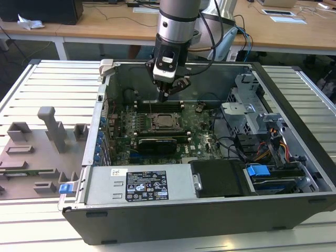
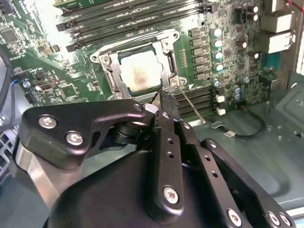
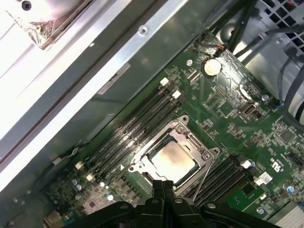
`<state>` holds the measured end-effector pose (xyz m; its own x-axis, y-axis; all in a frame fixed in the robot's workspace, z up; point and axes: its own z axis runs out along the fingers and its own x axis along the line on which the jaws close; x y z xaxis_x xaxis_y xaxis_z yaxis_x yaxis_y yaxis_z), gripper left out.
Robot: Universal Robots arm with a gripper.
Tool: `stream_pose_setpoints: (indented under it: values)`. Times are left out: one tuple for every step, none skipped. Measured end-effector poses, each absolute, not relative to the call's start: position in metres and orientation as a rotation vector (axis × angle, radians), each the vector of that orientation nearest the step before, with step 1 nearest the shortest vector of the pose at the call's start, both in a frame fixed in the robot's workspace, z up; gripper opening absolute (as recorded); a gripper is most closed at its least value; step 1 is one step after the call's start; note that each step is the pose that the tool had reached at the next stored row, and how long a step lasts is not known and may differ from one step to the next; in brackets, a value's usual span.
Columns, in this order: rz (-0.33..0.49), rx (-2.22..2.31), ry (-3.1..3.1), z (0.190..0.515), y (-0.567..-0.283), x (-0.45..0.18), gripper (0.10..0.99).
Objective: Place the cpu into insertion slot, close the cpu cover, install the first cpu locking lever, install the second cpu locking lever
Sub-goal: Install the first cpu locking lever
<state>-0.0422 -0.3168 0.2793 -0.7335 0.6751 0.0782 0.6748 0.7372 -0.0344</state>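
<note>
The cpu (image 2: 140, 71) (image 3: 172, 159) lies flat in the insertion slot (image 1: 164, 122) on the green board, its pale metal face showing. Around it the silver cpu cover (image 2: 169, 59) (image 3: 192, 140) lies down as a frame. From one corner of the socket a thin metal locking lever (image 2: 192, 105) (image 3: 203, 178) sticks out slanting over the black memory slots. My gripper (image 1: 170, 94) (image 2: 164, 99) (image 3: 164, 184) hangs just above the socket's edge near that lever, shut, with nothing held.
Long black memory slots (image 3: 133, 128) flank the socket. The open case's walls (image 1: 210, 73) enclose the board, with the power supply (image 1: 136, 184) in front and a drive cage with cables (image 1: 262, 131) on the exterior view's right. A grey fixture (image 1: 52, 126) stands outside, on that view's left.
</note>
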Motion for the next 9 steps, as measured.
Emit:
stream_pose_setpoints:
  values:
    - [0.007, -1.075, -2.861, 0.2793, -0.3168, -0.0422, 0.106]
    - [0.008, -1.056, -2.868, 0.2793, -0.3168, -0.0422, 0.106]
    - [0.009, -1.042, -2.873, 0.2793, -0.3168, -0.0422, 0.106]
    - [0.01, -1.022, -2.88, 0.2793, -0.3168, -0.0422, 0.106]
    - [0.01, -1.007, -2.886, 0.2793, -0.3168, -0.0422, 0.106]
    - [0.011, -0.984, -2.894, 0.2793, -0.3168, -0.0422, 0.106]
    - [0.012, -0.968, -2.899, 0.2793, -0.3168, -0.0422, 0.106]
    - [0.013, -0.945, -2.907, 0.2793, -0.3168, -0.0422, 0.106]
    - [0.014, -0.921, -2.915, 0.2793, -0.3168, -0.0422, 0.106]
